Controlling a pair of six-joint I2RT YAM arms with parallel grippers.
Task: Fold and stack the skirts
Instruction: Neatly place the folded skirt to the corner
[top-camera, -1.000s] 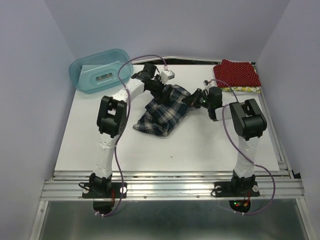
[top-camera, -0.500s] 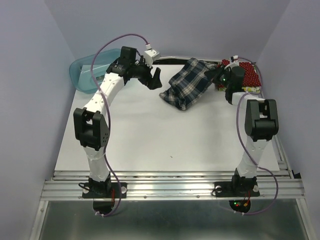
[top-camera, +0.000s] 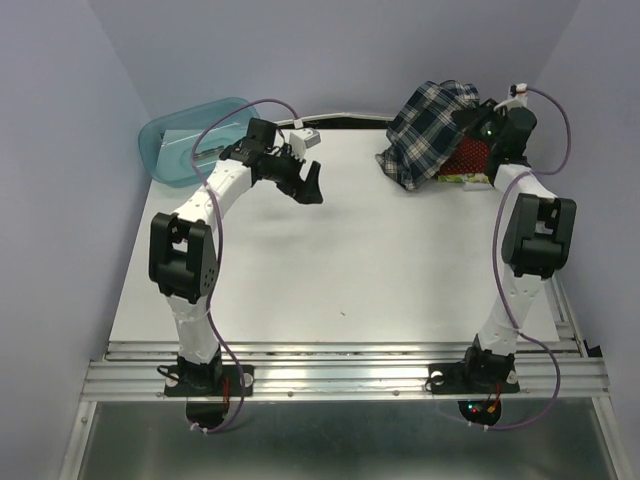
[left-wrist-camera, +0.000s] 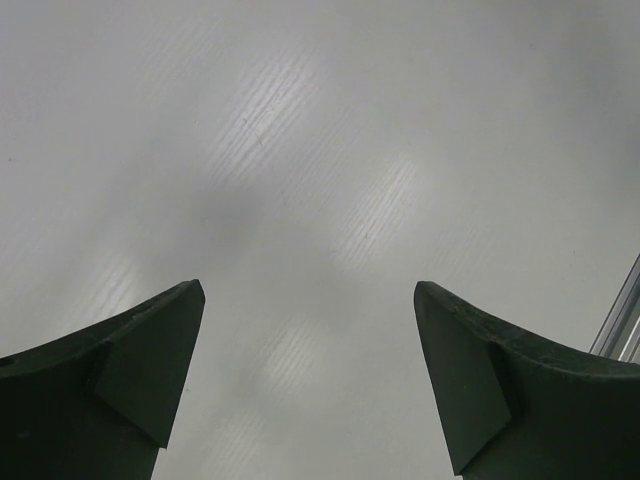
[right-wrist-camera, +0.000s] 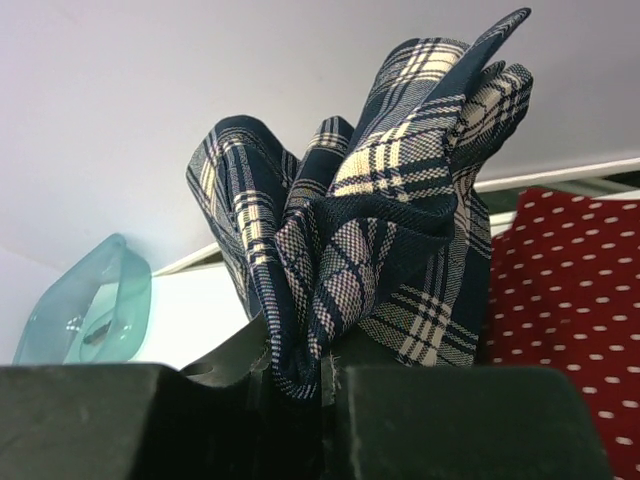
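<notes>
My right gripper (top-camera: 470, 122) is shut on the folded plaid skirt (top-camera: 425, 130) and holds it in the air at the back right, over the left side of the red dotted skirt (top-camera: 472, 157). A strip of the yellowish skirt (top-camera: 462, 179) shows under the red one. In the right wrist view the plaid skirt (right-wrist-camera: 370, 230) bunches up from between my jaws, with the red dotted skirt (right-wrist-camera: 575, 300) behind it. My left gripper (top-camera: 312, 183) is open and empty above the table at the back left; its wrist view shows only bare table (left-wrist-camera: 310, 200).
A translucent teal tub (top-camera: 185, 143) stands at the back left corner and shows in the right wrist view (right-wrist-camera: 85, 310). The white table top (top-camera: 340, 270) ends at a metal rail (top-camera: 340, 372) along the front. Purple walls close the sides and back.
My right gripper has carried the plaid skirt up and to the right, from the table's middle to above the red skirt. My left gripper has risen, open.
</notes>
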